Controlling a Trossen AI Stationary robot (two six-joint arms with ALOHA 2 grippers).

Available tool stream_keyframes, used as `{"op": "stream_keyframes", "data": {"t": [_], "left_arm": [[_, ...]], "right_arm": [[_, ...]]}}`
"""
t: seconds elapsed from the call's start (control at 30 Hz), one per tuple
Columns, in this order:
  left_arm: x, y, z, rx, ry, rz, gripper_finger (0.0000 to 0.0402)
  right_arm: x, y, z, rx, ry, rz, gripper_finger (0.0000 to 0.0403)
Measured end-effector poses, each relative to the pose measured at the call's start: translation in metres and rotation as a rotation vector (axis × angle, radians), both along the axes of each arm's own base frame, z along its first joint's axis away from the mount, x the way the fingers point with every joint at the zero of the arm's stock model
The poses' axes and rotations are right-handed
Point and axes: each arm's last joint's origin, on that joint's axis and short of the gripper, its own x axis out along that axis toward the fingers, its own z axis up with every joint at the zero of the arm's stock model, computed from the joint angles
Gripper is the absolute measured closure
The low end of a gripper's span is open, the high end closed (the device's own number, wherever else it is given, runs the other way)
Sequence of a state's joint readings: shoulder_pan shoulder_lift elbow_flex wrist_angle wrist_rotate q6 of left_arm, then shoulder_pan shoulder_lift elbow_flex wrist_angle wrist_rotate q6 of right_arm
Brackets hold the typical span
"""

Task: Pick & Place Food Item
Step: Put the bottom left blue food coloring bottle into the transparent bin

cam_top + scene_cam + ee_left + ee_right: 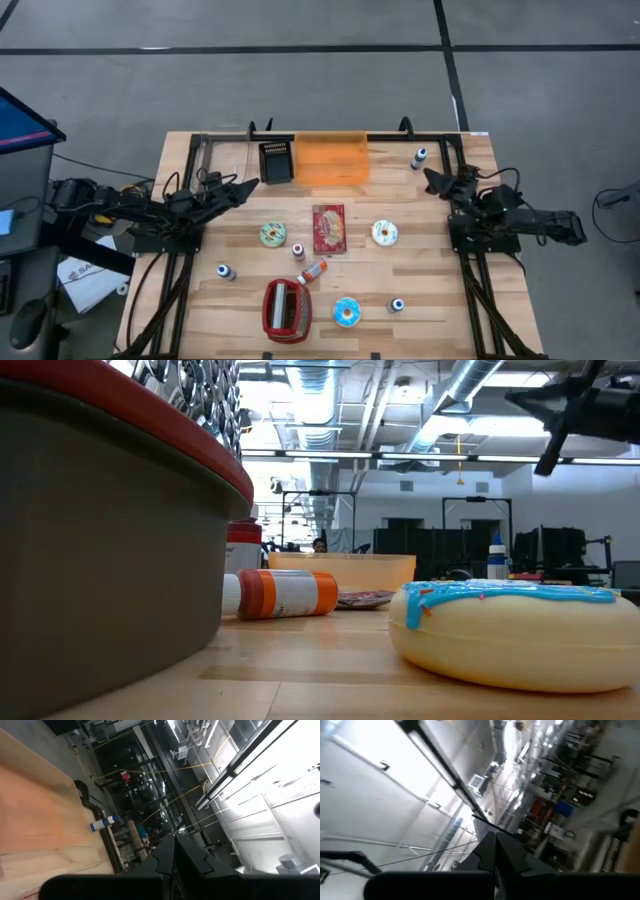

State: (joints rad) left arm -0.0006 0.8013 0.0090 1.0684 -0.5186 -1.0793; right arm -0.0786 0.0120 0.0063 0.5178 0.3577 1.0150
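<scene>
- High view shows us the whole wooden table [430,300] from above, with both dark arms at its sides and nothing in hand; we judge the task has not yet begun.
- We see the left gripper [250,183] at the far left, its tip near a black tray [276,161], jaws clenched together and empty; the left wrist view confirms the fingers [175,851] pressed shut and aimed up at the room.
- We see the right gripper [430,177] at the far right, near a small white bottle [419,157], jaws also clenched on nothing.
- Food items lie well apart across the middle: a green donut [273,234], a white donut [385,233], a blue donut [347,312] near the front edge, and a red snack packet [328,229] between the first two.
- An orange bin [331,160] sits at the far edge, and a red basket [286,308] at the near edge; either could be the place to drop, we cannot tell which.
- Next, we think one arm must open its jaws, swing inward over a chosen item and lower onto it.
- Low view is largely blocked by the basket wall on the left and the blue donut on the right; an orange-labelled bottle [281,593] lies on its side between them.
- Task wording does not name which food item is meant, and the basket's contents are hard to make out.
- Right wrist view shows mostly ceiling and room, with a sliver of table at the right edge.
</scene>
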Motion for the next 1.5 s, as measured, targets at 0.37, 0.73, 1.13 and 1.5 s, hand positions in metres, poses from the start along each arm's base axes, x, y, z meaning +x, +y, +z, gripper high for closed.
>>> {"op": "stream_keyframes", "data": {"t": [0.37, 0.73, 1.13, 1.5], "left_arm": [[-0.004, -0.001, 0.012, -0.010, -0.142, -0.026, 0.0394], [0.024, -0.006, 0.092, 0.457, -0.050, -0.053, 0.0394], [0.026, -0.001, 0.158, 0.631, 1.211, -0.205, 0.0394], [-0.014, -0.033, 0.133, 0.375, 1.444, -0.967, 0.0393]], "right_arm": [[-0.011, 0.009, 0.024, -0.197, -0.150, 0.109, 0.0403], [-0.014, 0.013, 0.057, -0.224, -0.119, 0.145, 0.0403], [-0.011, 0.013, 0.165, -0.327, 0.295, 0.129, 0.0403], [0.002, 0.013, 0.233, -0.307, 0.328, 0.138, 0.0403]]}}
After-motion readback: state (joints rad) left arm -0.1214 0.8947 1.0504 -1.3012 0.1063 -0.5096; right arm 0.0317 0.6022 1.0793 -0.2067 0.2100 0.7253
